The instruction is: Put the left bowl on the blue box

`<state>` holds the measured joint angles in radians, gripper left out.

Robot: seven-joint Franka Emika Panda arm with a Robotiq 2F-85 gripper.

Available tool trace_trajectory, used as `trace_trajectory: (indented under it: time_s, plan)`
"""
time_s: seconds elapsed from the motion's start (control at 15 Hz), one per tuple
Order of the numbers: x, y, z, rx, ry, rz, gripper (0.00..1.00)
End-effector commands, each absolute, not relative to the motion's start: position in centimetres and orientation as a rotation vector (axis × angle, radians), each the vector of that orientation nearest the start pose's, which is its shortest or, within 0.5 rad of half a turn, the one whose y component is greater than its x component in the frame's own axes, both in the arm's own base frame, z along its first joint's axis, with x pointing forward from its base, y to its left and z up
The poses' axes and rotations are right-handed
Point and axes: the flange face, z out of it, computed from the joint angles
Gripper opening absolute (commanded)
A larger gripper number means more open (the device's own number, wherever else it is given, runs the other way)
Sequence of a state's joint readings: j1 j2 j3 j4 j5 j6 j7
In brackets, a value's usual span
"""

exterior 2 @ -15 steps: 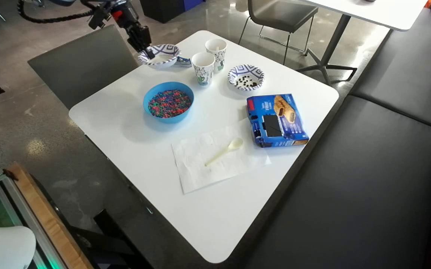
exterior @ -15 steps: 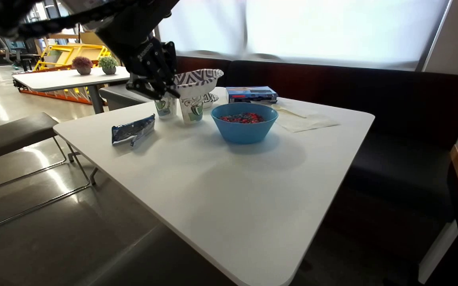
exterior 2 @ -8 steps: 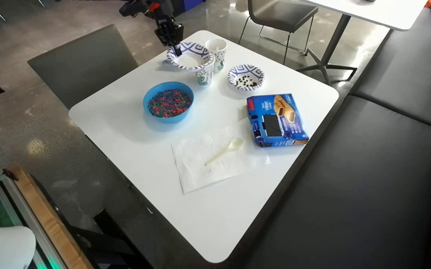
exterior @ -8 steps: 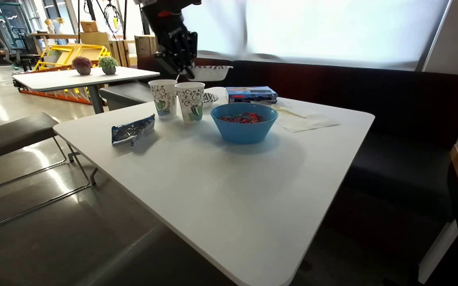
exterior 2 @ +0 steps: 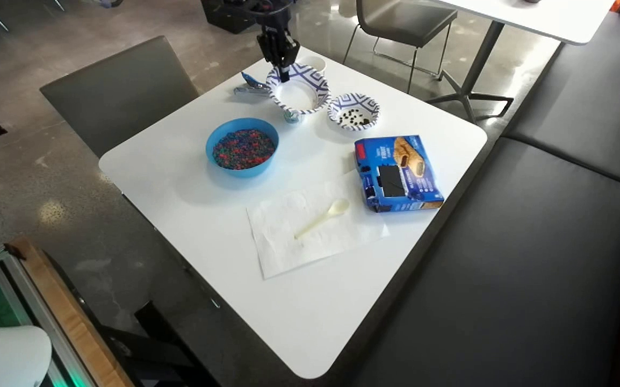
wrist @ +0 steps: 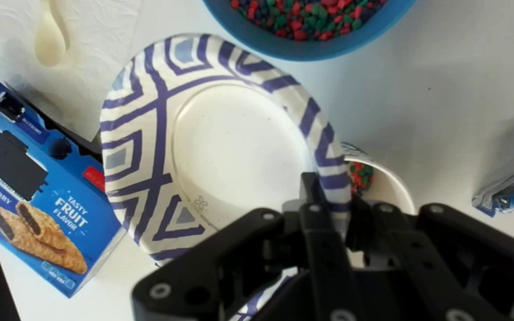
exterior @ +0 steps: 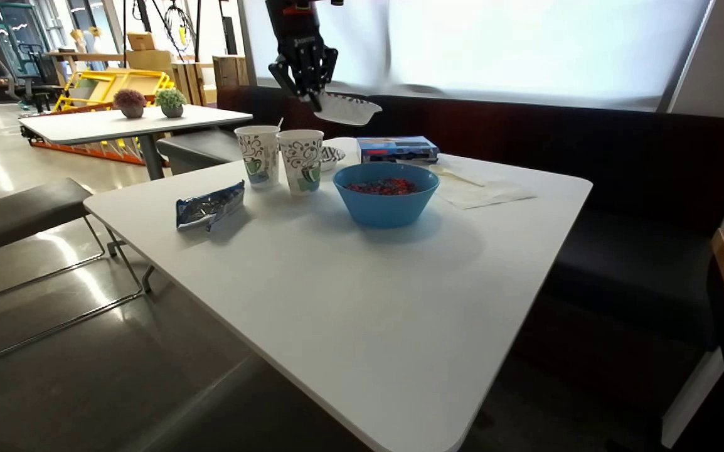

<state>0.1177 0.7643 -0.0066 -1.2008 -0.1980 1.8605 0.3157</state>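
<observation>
My gripper (wrist: 330, 191) is shut on the rim of the left bowl (wrist: 239, 142), a wide white paper bowl with dark purple stripes. In both exterior views the gripper (exterior: 315, 102) (exterior 2: 284, 75) holds this bowl (exterior: 349, 111) (exterior 2: 299, 99) by one edge, in the air above the cups, tilted slightly. It looks empty inside. The blue box (exterior 2: 396, 172) lies flat on the table near the bench side; it also shows in an exterior view (exterior: 398, 149) and at the left of the wrist view (wrist: 61, 200). The held bowl is apart from the box.
A bright-blue bowl (exterior 2: 243, 148) with coloured bits stands near the table's middle. Two paper cups (exterior: 258, 157) (exterior: 301, 163) stand below the held bowl. A small patterned bowl (exterior 2: 354, 113) with dark bits stands between cups and box. A packet (exterior: 210, 207), paper sheet (exterior 2: 283, 242) and spoon (exterior 2: 323, 217) lie around.
My gripper has carried the held bowl from the table's edge over the cups, rightward in both exterior views, and a little higher. The bowl stays gripped; its tilt has changed slightly.
</observation>
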Motion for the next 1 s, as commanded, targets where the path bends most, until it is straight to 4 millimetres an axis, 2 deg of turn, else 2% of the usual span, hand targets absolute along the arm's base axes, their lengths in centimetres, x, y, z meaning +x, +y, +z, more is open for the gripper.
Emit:
trace_trajectory:
  time_s: [0.0,0.2,0.27,0.6,0.93]
  plan:
    - [73.9,6.8,31.9,-3.342,0.229,0.105,0.07]
    - [73.8,7.0,31.9,-3.343,0.225,0.105,0.07]
    - [73.8,7.0,31.9,-3.343,0.224,0.104,0.02]
    - [76.5,7.9,31.4,-3.325,0.301,0.017,0.02]
    - [79.0,6.1,31.2,-3.270,0.540,-0.062,0.02]
